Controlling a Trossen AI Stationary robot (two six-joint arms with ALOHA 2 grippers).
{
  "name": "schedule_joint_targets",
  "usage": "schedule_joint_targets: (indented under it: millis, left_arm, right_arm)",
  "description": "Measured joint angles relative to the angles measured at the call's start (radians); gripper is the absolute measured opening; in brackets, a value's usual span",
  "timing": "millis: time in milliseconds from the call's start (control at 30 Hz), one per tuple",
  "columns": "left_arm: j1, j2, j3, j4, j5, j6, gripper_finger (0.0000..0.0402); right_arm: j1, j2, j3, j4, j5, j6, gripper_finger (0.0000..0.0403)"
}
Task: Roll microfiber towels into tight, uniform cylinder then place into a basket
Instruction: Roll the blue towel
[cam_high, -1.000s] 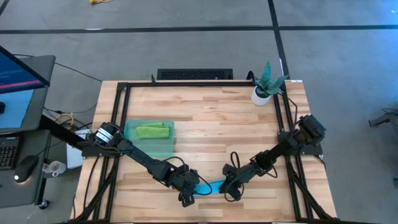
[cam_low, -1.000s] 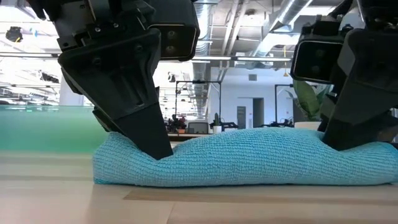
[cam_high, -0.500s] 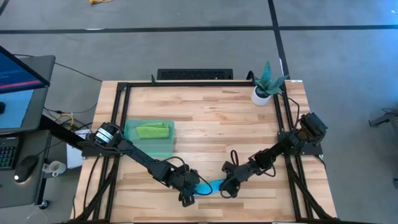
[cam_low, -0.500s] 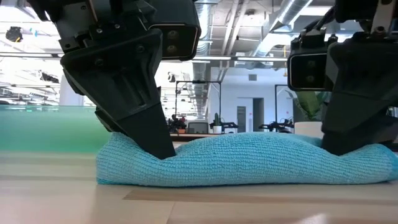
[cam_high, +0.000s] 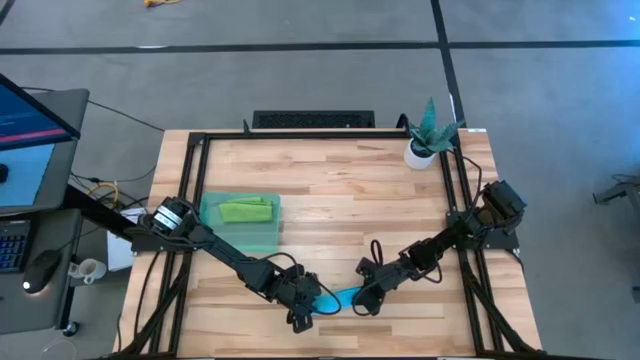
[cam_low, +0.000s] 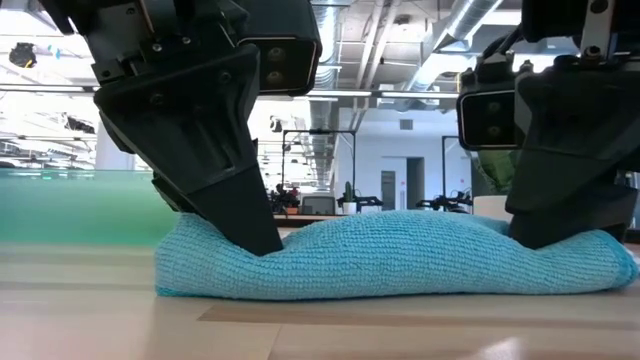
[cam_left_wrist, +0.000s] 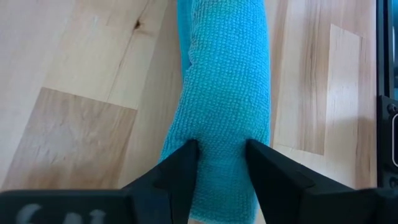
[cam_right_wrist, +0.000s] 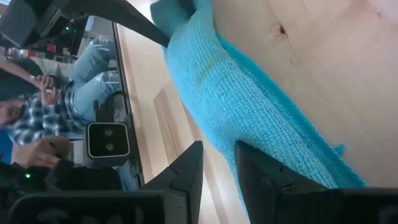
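The rolled sky-blue microfiber towel (cam_high: 342, 298) lies lengthwise on the wood near the table's front edge, also seen in the low view (cam_low: 400, 255). My left gripper (cam_left_wrist: 222, 155) is part open on its left end. My right gripper (cam_right_wrist: 217, 162) is down on its right end. The lime-green towel (cam_high: 245, 210) lies folded in the teal basket (cam_high: 215, 240) at the table's left. My left gripper rests part open on the roll's left end (cam_left_wrist: 222, 134), coming slanting down from the left and lying across the roll. The cloth bulges around the fingers (cam_low: 255, 240), and the roll rests on the table. My right gripper comes slanting down on the roll's right end (cam_low: 560, 240) and dents it. One finger (cam_right_wrist: 261, 174) lies over the cloth, whose edge runs into the gap. How much cloth lies between the fingers I cannot tell. The roll stays on the table.
A potted plant (cam_high: 430, 135) stands at the far right corner. A dark frame (cam_high: 200, 150) borders the table. A seated person (cam_right_wrist: 50, 106) shows beyond the table in the right wrist view. Bare wood lies between the basket and the plant.
My right gripper has rolled about its wrist, tipped a little and edged toward the table's left along the roll. The towel's right end now pokes out beyond it in the low view. The roll has stayed on the table.
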Motion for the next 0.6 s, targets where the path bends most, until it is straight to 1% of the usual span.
schedule_joint_targets:
  millis: [367,500,600]
  left_arm:
    - [0.003,0.0,0.0,0.0,-0.016,0.024,0.0214]
    - [0.014,0.0,0.005,-0.007,0.044,0.026,0.0223]
    - [0.015,-0.015,0.023,-0.028,0.071,0.067,0.0224]
  right_arm:
    - [0.001,0.0,0.0,-0.001,0.002,-0.021,0.0118]
    - [0.001,0.0,0.0,-0.001,0.002,-0.022,0.0118]
    - [0.001,0.0,0.0,-0.002,0.002,-0.022,0.0118]
